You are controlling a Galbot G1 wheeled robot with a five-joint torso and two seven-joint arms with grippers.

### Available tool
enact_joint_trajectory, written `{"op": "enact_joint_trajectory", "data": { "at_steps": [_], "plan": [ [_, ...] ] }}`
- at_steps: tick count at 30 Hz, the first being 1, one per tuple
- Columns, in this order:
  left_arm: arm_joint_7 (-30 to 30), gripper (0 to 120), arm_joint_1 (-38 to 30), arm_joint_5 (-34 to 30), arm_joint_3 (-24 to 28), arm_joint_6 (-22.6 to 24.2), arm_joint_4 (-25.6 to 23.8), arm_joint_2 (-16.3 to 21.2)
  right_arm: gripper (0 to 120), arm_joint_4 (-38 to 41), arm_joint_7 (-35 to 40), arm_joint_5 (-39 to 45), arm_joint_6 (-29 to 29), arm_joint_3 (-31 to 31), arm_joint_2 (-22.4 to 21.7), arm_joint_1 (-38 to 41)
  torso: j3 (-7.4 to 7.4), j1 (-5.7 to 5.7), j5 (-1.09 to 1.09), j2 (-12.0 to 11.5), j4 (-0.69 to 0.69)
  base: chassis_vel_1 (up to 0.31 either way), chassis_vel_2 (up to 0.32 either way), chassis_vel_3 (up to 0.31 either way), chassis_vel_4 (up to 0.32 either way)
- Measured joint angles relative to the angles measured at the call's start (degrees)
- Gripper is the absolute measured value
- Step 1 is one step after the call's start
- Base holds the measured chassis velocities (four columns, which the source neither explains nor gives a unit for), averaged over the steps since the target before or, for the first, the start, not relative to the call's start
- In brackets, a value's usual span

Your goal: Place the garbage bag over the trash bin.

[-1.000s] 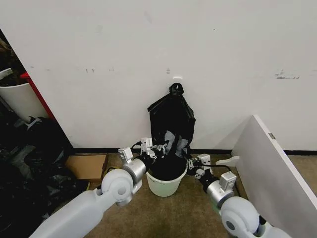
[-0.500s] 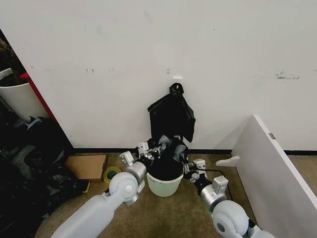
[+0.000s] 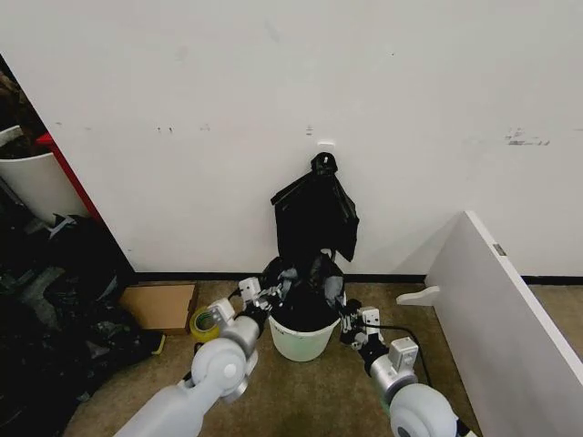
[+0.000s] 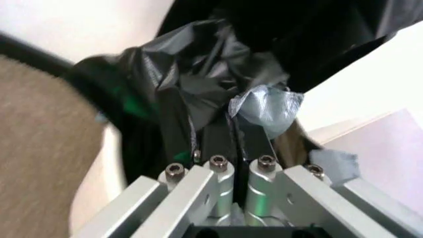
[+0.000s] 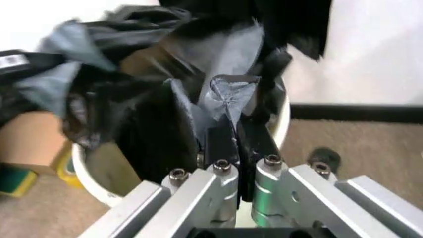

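In the head view the trash bin (image 3: 303,341) stands at the wall with the garbage bag (image 3: 301,293) bunched in its mouth, the left gripper (image 3: 267,296) at its 9 o'clock rim and the right gripper (image 3: 349,319) at 3 o'clock. The left wrist view shows the left gripper (image 4: 233,130) with jaws pressed together on a fold of the garbage bag (image 4: 198,79). The right wrist view shows the right gripper (image 5: 228,130) likewise pinching the garbage bag (image 5: 225,94) over the trash bin (image 5: 281,124).

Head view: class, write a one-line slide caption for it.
Both grippers, left gripper and right gripper, pinch the garbage bag over the trash bin.

Perhaps storeroom: floor clutter (image 3: 64,300), bare wall (image 3: 273,82)
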Motion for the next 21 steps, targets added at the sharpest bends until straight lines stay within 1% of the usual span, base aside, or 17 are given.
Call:
{"op": "enact_joint_trajectory", "data": {
  "at_steps": [1, 4, 8, 13, 16, 21],
  "plan": [
    [0.0, 0, 0.0, 0.0, 0.0, 0.0, 0.0, 0.0, 0, 0.0, 0.0, 0.0, 0.0, 0.0, 0.0, 0.0, 0.0, 0.0, 0.0, 0.0, 0.0, 0.0, 0.0, 0.0, 0.0],
    [-0.5, 0, 3.8, 1.1, -1.5, 0.0, -1.4, 0.4, 0, 0.0, 1.2, -0.4, -1.5, -0.3, 0.5, -0.6, 0.0, 0.0, -0.01, 0.0, 0.0, 0.0, 0.0, 0.0, 0.0],
    [-0.8, 0, 6.8, 3.2, -2.2, 0.0, -1.2, 0.7, 0, -0.3, 3.0, -0.9, -4.1, -0.9, 0.9, -0.6, 0.0, 0.0, 0.0, 0.0, 0.0, 0.0, 0.0, 0.0, 0.0],
    [-1.2, 0, 8.5, 3.5, -3.4, 0.3, -1.5, 0.6, 0, 0.4, 3.6, -1.2, -6.4, -0.9, 0.6, -0.9, 0.0, 0.0, 0.0, 0.0, 0.0, 0.0, 0.0, 0.0, 0.0],
    [-1.5, 0, 9.4, 3.5, -4.4, 0.6, -2.2, 1.1, 0, 0.8, 3.9, -1.7, -8.5, -0.7, -0.2, -1.2, 0.0, 0.0, 0.0, 0.0, -0.01, 0.0, 0.0, 0.0, 0.0],
    [-1.8, 0, 9.9, 3.4, -5.4, 1.1, -2.7, 1.7, 0, 0.1, 3.9, -2.3, -10.2, -1.0, -0.8, -0.8, 0.0, 0.0, 0.0, 0.0, -0.01, 0.0, 0.0, 0.0, 0.0]
  ]
}}
